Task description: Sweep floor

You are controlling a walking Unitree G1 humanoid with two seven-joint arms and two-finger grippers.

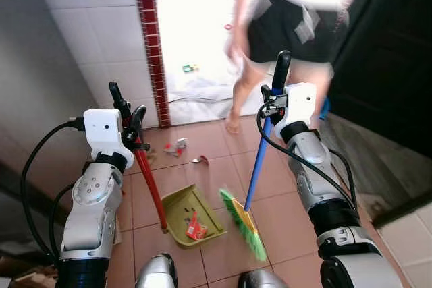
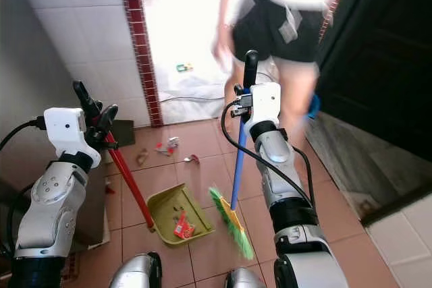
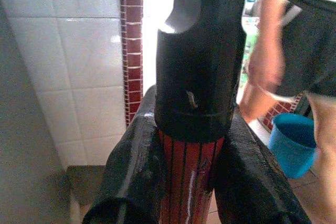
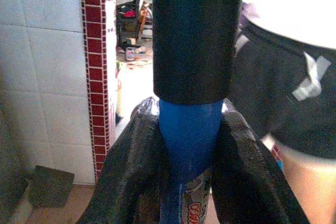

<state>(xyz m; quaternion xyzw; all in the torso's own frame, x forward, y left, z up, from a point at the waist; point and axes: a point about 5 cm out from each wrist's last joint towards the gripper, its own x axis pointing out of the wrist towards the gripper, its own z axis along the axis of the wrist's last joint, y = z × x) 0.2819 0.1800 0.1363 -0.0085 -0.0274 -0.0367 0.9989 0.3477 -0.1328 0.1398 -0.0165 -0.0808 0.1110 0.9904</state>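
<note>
- The left gripper point(image 1: 128, 108) is clamped on the red handle point(image 1: 150, 187) of the dustpan point(image 1: 192, 215); the left wrist view shows both fingers point(image 3: 137, 166) pressed against the red shaft just below its black cap.
- The dustpan rests on the terracotta floor point(image 1: 216, 143) between the two arms, mouth facing the broom, with a red scrap point(image 1: 196, 228) already lying in it.
- Beyond the pan, near the doorway, more litter point(image 1: 177, 146) and a smaller bit point(image 1: 201, 160) lie unswept on the tiles.
- The broom point(image 1: 244, 224), green bristles with a yellow band, sits just right of the pan, touching or nearly touching its rim; I cannot tell which.
- The right gripper point(image 1: 273, 96) is closed around the blue broomstick point(image 1: 258, 161) near its black top end, and the right wrist view shows the fingers point(image 4: 131, 161) hugging it on both sides.
- A person point(image 1: 290, 25) stands close behind the broom in the doorway, blurred, bare feet on the tiles.
- Risks as I judge them: reaching forward for the far litter could swing the broomstick top or bristles into the person's legs; a hard stroke could nudge the pan and spill the scrap; the high grip gives little leverage, so the stick may twist between the fingers.
</note>
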